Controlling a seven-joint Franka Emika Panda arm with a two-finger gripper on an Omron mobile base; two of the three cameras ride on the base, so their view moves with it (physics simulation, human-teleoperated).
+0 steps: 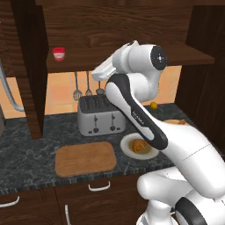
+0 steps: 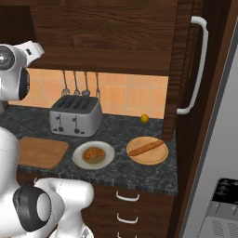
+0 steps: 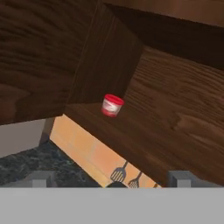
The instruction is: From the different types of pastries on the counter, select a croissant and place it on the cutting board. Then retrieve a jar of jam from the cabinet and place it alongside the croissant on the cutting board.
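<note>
Gripper [image 3: 111, 178]: hand view, bottom edge; you see two finger tips set apart, nothing between them.
Jar of jam [image 3: 112, 105]: frame centre, on cabinet [image 1: 132, 52] shelf.
Croissant [image 1: 139, 145]: on white plate [image 1: 128, 148], partly hidden by arm.
Cutting board [image 1: 85, 158]: bare; cut off at left in right base view.

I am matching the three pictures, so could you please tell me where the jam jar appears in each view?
Left base view: the jar stands at upper left, on the cabinet shelf, near its left end.
Right base view: the jar is not in it.
Hand view: the jar sits near the centre, on the same shelf by the side panel.
Shared landmark: the hanging utensils under the shelf.
</note>
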